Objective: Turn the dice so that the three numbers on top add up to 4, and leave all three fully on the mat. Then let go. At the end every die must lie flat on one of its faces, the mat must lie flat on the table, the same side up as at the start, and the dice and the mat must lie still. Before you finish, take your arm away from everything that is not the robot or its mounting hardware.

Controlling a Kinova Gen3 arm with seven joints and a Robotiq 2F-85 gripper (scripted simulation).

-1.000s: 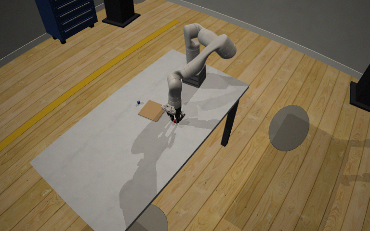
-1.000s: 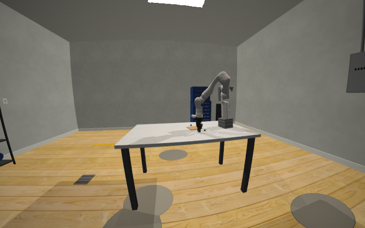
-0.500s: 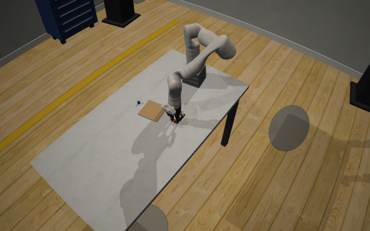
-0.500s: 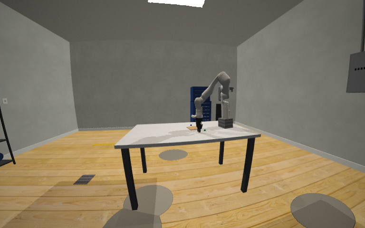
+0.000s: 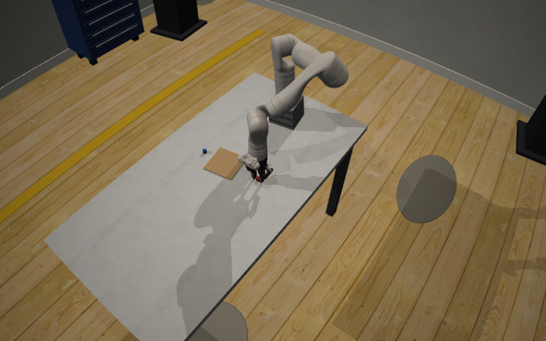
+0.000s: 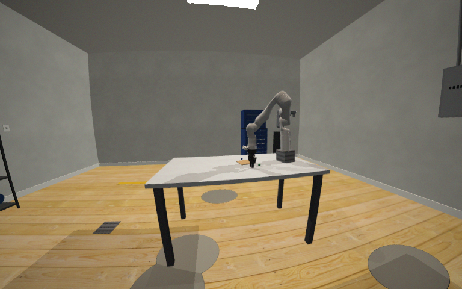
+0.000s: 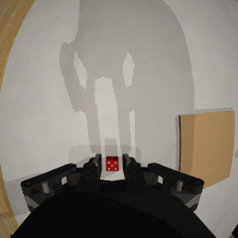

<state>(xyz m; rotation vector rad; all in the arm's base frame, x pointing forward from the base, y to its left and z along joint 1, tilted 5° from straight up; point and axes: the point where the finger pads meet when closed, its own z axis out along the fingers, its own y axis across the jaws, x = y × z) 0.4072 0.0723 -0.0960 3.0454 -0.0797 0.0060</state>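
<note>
The red die (image 5: 257, 178) (image 7: 112, 164) is on the table beside the mat, between the fingertips of my gripper (image 5: 259, 177) (image 6: 252, 165) (image 7: 112, 161). The fingers are partly open and low, with a narrow gap on each side of the die. Its face towards the wrist camera shows five pips. The tan mat (image 5: 222, 163) (image 6: 241, 162) (image 7: 210, 149) lies flat, with no die on it visible. The blue die (image 5: 204, 150) (image 6: 242, 158) is beyond the mat. The green die (image 6: 258, 165) is on the table on the base side of my gripper, hidden in the top view. Their numbers are too small to read.
The white table (image 5: 141, 202) (image 6: 197, 171) carries the robot's grey mounting block (image 5: 286, 118) (image 6: 285, 156) at its far end. The arm's shadow falls across the table. The table's long edge runs past the red die's side, some distance away.
</note>
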